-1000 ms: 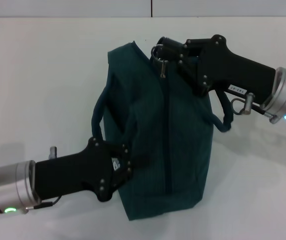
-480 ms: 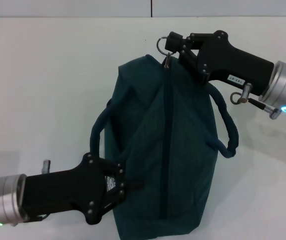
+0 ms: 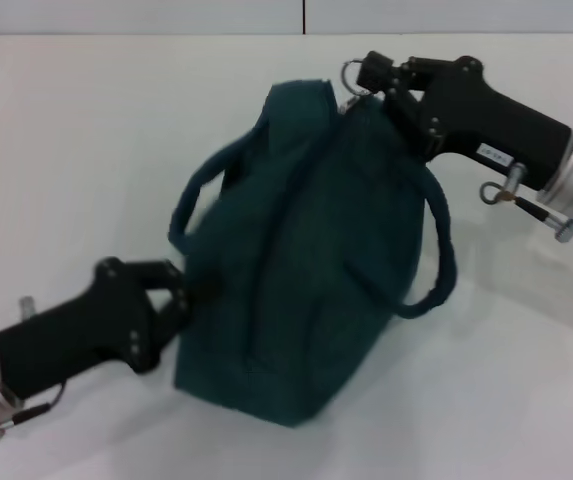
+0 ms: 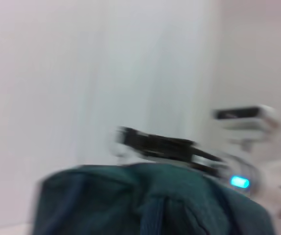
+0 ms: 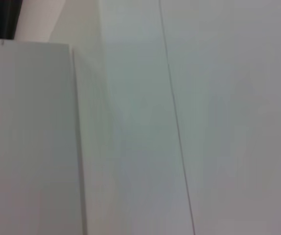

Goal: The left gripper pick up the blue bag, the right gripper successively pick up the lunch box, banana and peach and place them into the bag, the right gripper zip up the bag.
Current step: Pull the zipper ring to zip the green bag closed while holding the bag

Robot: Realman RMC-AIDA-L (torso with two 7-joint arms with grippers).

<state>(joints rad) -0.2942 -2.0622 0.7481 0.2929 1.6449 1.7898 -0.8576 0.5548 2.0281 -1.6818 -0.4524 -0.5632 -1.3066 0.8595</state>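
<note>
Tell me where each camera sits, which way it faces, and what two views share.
Head: on the robot's head, looking down at the blue bag, with left gripper and right gripper at opposite ends.
Left wrist: on the left arm, facing across the bag toward the right arm.
Right wrist: only pale walls.
Head and left wrist share the bag.

Evenly and brightly lit from above in the head view — no glare on the white table (image 3: pixel 86 150), only soft grey shadows at lower left and beside the blue bag (image 3: pixel 306 260) at lower right. Dark fabric nearly featureless, folds barely readable. Heavily smeared by motion in the left wrist view: bag edges and a glowing blue light at lower right streaked sideways. Flat, pale and soft in the right wrist view — dark corner at upper left.
</note>
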